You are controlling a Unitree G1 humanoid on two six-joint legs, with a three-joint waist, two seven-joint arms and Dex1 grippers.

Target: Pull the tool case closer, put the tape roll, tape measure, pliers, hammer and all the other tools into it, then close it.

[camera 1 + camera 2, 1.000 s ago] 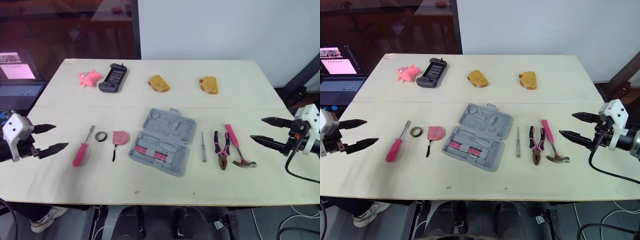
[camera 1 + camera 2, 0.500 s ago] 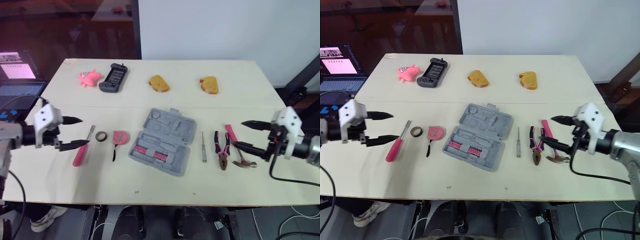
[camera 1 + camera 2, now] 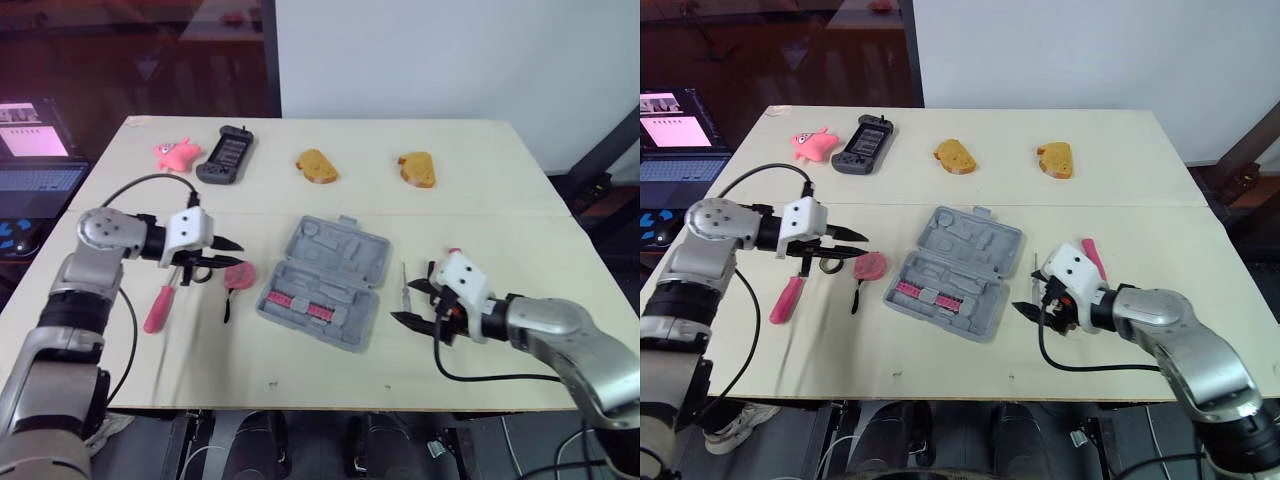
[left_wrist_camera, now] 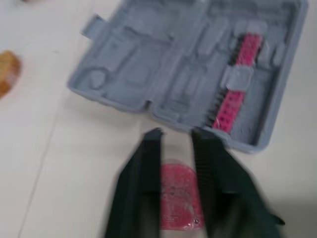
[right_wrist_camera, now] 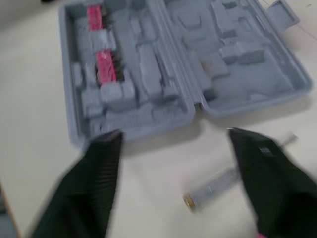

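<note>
The grey tool case (image 3: pixel 325 282) lies open mid-table, with a pink bit strip (image 4: pixel 237 82) in one half. My left gripper (image 3: pixel 225 255) hovers over the pink tape measure (image 4: pixel 177 196) and the tape roll (image 3: pixel 828 265), its fingers (image 4: pixel 200 148) drawn close together and holding nothing. A pink-handled screwdriver (image 3: pixel 160 305) lies to its left. My right gripper (image 5: pixel 173 135) stands open beside the case's right edge, over the small screwdriver (image 5: pixel 213 186). My right arm covers the pliers and most of the hammer; only the hammer's pink handle tip (image 3: pixel 1088 250) shows.
Along the table's far side lie a pink toy (image 3: pixel 177 154), a dark game controller (image 3: pixel 225 155) and two bread pieces (image 3: pixel 317 166) (image 3: pixel 417 169). A laptop (image 3: pixel 35 150) stands off the table to the left.
Both arms swung inward from the table's sides toward the case. The left gripper's fingers closed up over the tape measure. The right gripper's fingers narrowed and now stand by the small screwdriver.
</note>
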